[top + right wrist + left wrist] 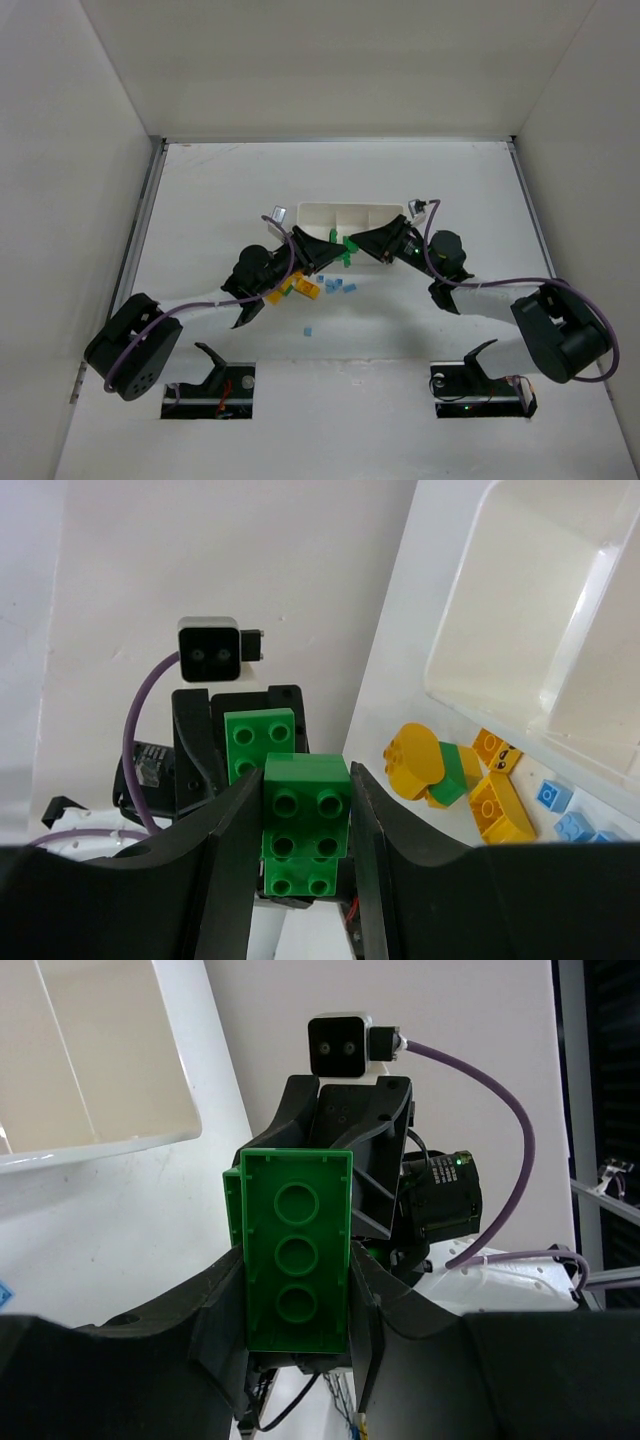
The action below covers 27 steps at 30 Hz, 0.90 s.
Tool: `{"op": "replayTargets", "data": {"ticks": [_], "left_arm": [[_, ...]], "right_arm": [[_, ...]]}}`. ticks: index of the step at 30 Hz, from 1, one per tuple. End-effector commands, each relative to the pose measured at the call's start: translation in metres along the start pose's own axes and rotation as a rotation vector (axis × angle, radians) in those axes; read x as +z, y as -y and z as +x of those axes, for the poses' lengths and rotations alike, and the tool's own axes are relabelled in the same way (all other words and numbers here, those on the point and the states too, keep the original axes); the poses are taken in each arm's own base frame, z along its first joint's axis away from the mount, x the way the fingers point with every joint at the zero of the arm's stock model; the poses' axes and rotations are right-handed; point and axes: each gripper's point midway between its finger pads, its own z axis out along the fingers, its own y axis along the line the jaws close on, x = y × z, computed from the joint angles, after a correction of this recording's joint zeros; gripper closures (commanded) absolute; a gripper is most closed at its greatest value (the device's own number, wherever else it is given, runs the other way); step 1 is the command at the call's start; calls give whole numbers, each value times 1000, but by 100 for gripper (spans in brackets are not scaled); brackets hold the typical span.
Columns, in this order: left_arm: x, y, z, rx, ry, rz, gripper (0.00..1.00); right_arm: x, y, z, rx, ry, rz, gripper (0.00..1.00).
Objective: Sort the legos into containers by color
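— Tools first: from above, where do yours sit?

— My left tool (328, 250) and my right tool (368, 243) meet tip to tip above the front part of the white tray (340, 207), with a green lego (349, 245) between them. On the worktop (450, 180) near my left tool lie yellow legos (308, 290) and blue legos (335, 286), outside the tray.

— And the left wrist view?

— My left tool (297, 1280) is pinching that green lego (297, 1250), hollow underside toward the camera. A second green lego (231, 1210) peeks out behind its left edge. The tray (100, 1050) sits up left, apart from it.

— The right wrist?

— My right tool (305, 820) is clamped on the second green lego (305, 830), studs facing the camera, and it lies against the first one (260, 740) beyond it. The tray (500, 610) sits up right, well apart.
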Motion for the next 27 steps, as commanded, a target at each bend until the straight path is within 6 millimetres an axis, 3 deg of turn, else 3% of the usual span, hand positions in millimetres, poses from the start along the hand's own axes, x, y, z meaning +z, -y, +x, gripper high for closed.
{"op": "replayTargets", "data": {"ticks": [1, 6, 11, 15, 18, 23, 27], "left_arm": [[1, 25, -8, 51, 23, 81, 79], [-6, -9, 3, 39, -2, -27, 80], [1, -62, 55, 150, -121, -238, 80], [7, -92, 93, 268, -216, -381, 79], [11, -108, 110, 341, -261, -448, 76], [16, -130, 124, 399, -300, -529, 64], [18, -131, 127, 411, -309, -535, 47]], "right_arm": [[3, -23, -5, -50, 17, -74, 66], [-13, -7, -15, -65, 61, -24, 66], [-35, 6, -35, -127, 134, 61, 66], [-51, 9, -48, -206, 189, 141, 66], [-59, 8, -57, -273, 225, 202, 65], [-66, 8, -63, -327, 260, 253, 65], [-65, 14, -59, -325, 250, 265, 65]]}}
